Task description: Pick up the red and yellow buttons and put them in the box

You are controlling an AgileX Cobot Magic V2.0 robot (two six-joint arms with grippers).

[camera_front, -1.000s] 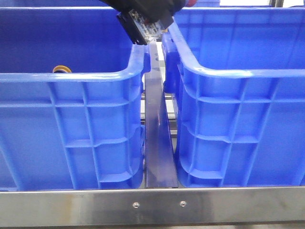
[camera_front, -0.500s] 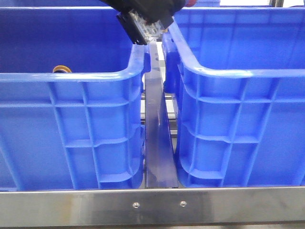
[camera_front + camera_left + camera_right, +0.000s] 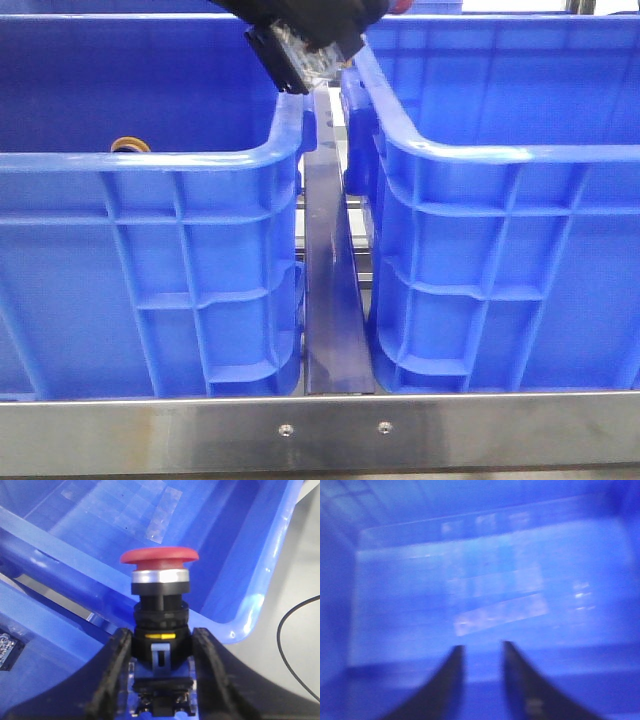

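The left tool (image 3: 161, 680) is clenched on the red button (image 3: 160, 600), its two dark fingers (image 3: 117, 675) pressing the black body from either side while the red domed cap stands clear beyond the fingertips; past the cap lies the floor of a blue bin (image 3: 150, 515), and a bin rim (image 3: 60, 550) runs just below the held button. The right tool (image 3: 481, 680) is released, its fingers apart with nothing between them, pointed into the blurred interior of another blue bin (image 3: 485, 580); the yellow button does not show in either wrist view, though a small orange-rimmed thing (image 3: 130, 145) peeks over the rim of the left bin (image 3: 150, 160) in the front view, and whether that is it I cannot tell.

The risk, as I judge it: the grip is low on the body, so the top-heavy button could tilt or slip if the arm jolts; letting go while the tool hangs over the rim might send the button onto the wall or into the gap between the right bin (image 3: 500, 155) and its neighbour.

The bins stand side by side behind a steel rail (image 3: 320, 430) with a dark bar (image 3: 330, 300) between them; beside the far bin a pale floor carries a black cable (image 3: 300, 645).
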